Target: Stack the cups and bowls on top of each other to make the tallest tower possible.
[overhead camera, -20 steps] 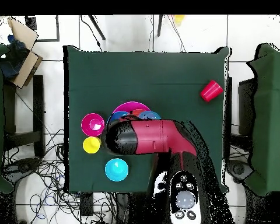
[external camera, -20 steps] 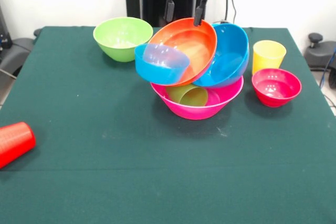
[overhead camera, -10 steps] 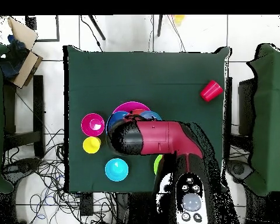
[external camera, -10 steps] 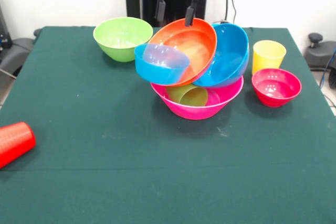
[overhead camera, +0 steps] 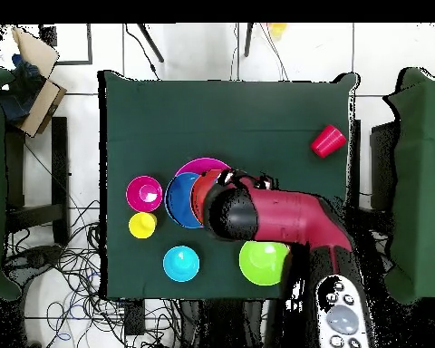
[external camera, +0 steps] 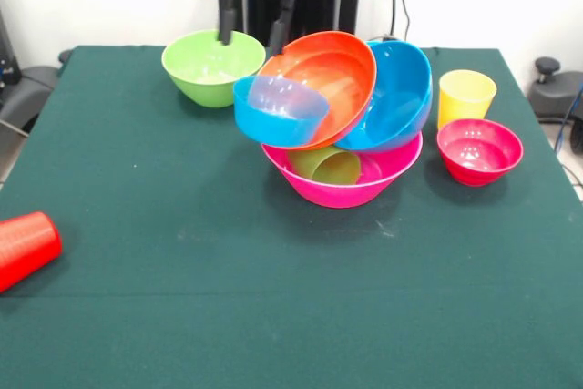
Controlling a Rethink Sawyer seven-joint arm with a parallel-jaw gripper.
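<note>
Centrally on the green bench (external camera: pixel 182 307), the tower (external camera: pixel 342 125) stands as a lopsided pile: the biggest pink bowl (external camera: pixel 342 181) sits upright as its base, with a green cup (external camera: pixel 326 165) lying inside it. Above, an orange bowl (external camera: pixel 323 88) is tipped steeply on edge, nested against a large blue bowl (external camera: pixel 401 96) tilted behind it, while a small translucent blue bowl (external camera: pixel 278 108) leans against the orange bowl's open face. In the front view, a yellow cup (external camera: pixel 465 97) stands upright just right of the pile, and a magenta-red bowl (external camera: pixel 479 150) rests in front of that cup, close beside the pink base. A lime green bowl (external camera: pixel 213 66) sits upright at the bench's back, just left of the pile. A red cup (external camera: pixel 25 247) lies on its side near the left edge, well apart from everything else. The overhead view also shows a cyan bowl (overhead camera: pixel 181 263) alone near the bench's edge by the robot. The gripper (external camera: pixel 254 23) hangs over the gap between the lime green bowl and the orange bowl's rim, its two dark fingers (external camera: pixel 224 21) spread apart and holding nothing. From overhead, the red and black arm (overhead camera: pixel 275 217) reaches across beside the pile, covering part of it.
</note>
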